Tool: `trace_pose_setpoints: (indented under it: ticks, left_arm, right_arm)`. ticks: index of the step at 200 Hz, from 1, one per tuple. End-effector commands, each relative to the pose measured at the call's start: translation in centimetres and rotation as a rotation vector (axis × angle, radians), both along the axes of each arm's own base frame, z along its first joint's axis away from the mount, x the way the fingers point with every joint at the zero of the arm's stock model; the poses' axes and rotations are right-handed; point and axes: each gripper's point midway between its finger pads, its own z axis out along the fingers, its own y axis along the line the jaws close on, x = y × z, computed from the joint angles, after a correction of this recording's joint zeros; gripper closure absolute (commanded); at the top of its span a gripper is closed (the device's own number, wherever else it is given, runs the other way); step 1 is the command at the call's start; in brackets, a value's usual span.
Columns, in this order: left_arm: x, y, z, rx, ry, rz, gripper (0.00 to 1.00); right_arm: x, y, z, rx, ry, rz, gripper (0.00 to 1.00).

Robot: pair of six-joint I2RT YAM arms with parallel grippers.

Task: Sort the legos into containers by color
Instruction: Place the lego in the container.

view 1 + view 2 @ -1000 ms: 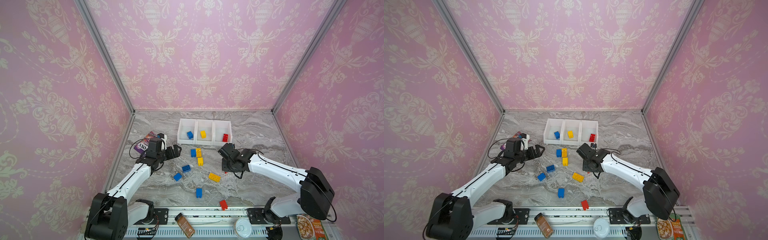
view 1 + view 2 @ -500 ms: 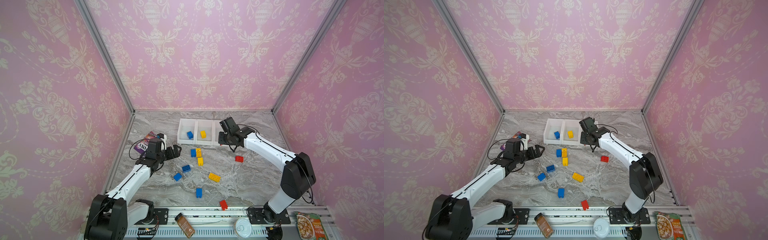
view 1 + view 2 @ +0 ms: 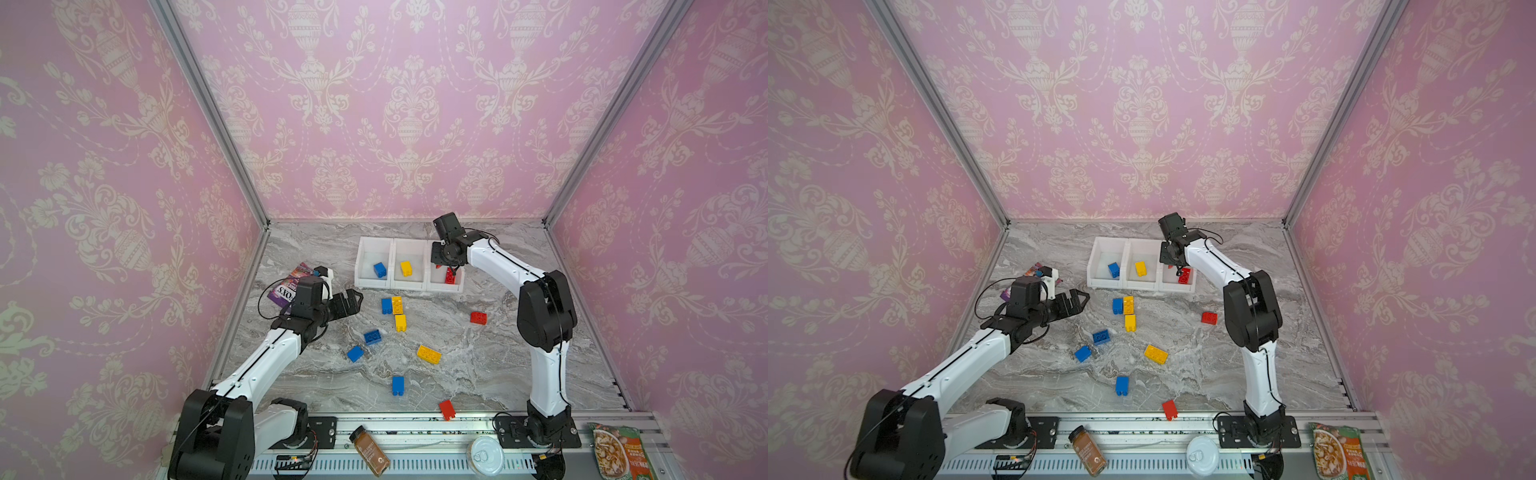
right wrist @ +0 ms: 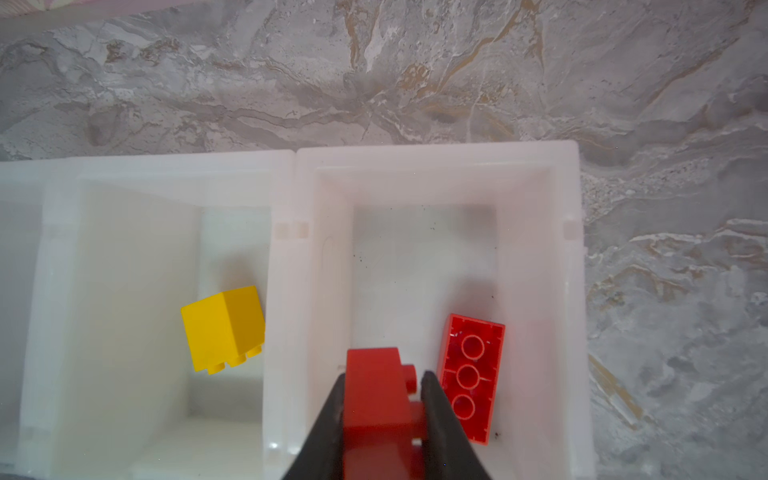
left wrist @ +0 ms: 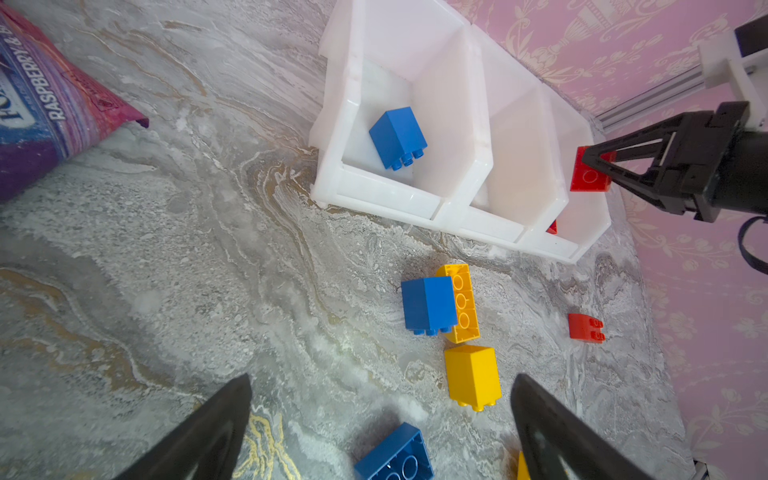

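**Bench** (image 3: 498, 365): grey veined marble, walled in pink patterned paper on three sides.

**Containers** (image 3: 374, 286): three white open-topped bins joined in a row, toward the back of the bench.
- Left bin: one blue brick (image 3: 379, 269), tipped on its side.
- Middle bin: one yellow brick (image 3: 406, 268), likewise tipped.
- Right bin: one long red brick (image 4: 471, 378), lying underside up (three round tubes showing) near the outer wall.

**Right pincer** (image 4: 382, 382): black, poised over the right bin, pinching a small red brick (image 4: 374, 399) between its fingers. Studs pointing sideways, brick raised at about rim height.

**Left pincer** (image 3: 353, 299): black, spread wide, nothing between the fingers. Hovering above the bench, left of the loose pieces.

**Loose legos**: chunky, glossy, studded, scattered on bare bench in front of the containers.
- Blue cube (image 3: 387, 305) touching a long yellow piece (image 3: 397, 304).
- Yellow cube (image 3: 400, 322) just beside that pair, on the near side.
- Blue square brick (image 3: 372, 336) and a second blue one (image 3: 355, 353), close together.
- Long yellow brick (image 3: 429, 354), lying slantwise near mid-bench.
- Blue upright brick (image 3: 397, 385), nearer the front.
- Red brick (image 3: 478, 318), alone toward the right.
- Red block (image 3: 447, 409), at the front edge.
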Motion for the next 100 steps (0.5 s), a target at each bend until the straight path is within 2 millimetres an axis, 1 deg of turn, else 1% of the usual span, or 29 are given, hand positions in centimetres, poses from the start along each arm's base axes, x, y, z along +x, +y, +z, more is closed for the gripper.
trace_pose_setpoints:
  ticks: [1,31,61,77,100]
  left_arm:
    - [0.1,0.4,0.5,0.005,-0.003,0.017,0.01]
    - [0.2,0.4,0.5,0.004,-0.001,0.016,0.01]
    - [0.2,0.4,0.4,0.003,0.002,0.016,0.01]
    - [0.2,0.4,0.4,0.002,0.002,0.015,0.01]
    - [0.2,0.4,0.5,0.003,0.001,0.015,0.01]
  right_arm:
    - [0.2,-0.2,0.3,-0.010,0.017,0.020,0.73]
    - [0.1,-0.6,-0.4,-0.010,0.041,0.018,0.68]
    - [-0.3,-0.5,-0.6,-0.005,0.048,0.025,0.58]
    - [-0.5,-0.4,-0.4,0.001,0.049,0.028,0.57]
    - [-0.7,-0.3,0.3,0.020,0.037,0.036,0.56]
